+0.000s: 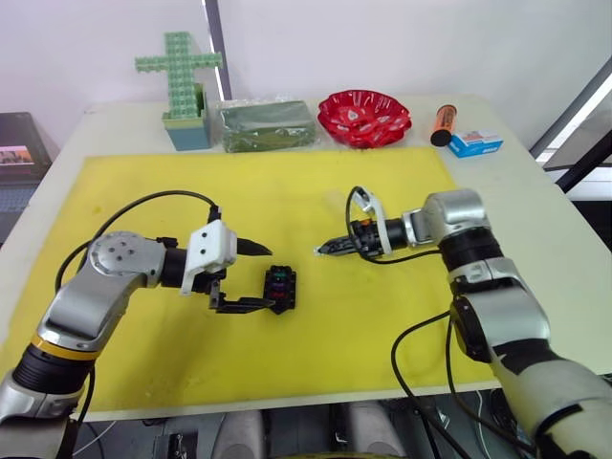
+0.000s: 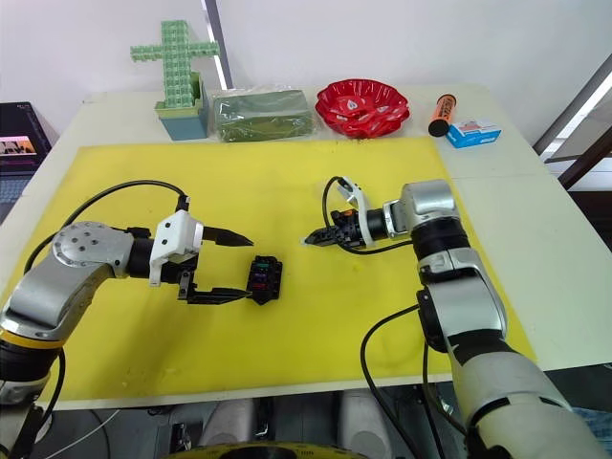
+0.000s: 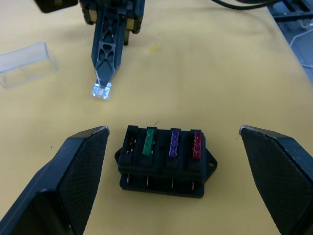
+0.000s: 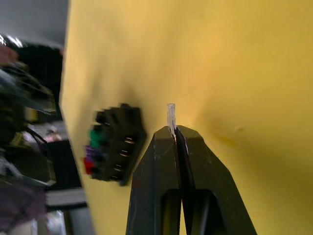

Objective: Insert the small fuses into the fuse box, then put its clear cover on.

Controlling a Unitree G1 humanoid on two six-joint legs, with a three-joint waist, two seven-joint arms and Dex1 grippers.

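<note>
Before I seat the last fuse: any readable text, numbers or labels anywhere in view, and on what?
Nothing reads clearly.
Blue-and-white carton: printing present, too small to read.
Orange cylinder with black cap: no legible marking.
Black fuse box, its green, purple and red fuses: ratings not legible.
Pale fuse in right gripper: no visible number.

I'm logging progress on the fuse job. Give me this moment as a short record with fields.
fuse box: on the yellow mat, between the open fingers of the left gripper
slots filled: green, purple, red; one end slot empty
right gripper: shut on a pale fuse, beside the box
clear cover: lying on the mat, off the box
</note>
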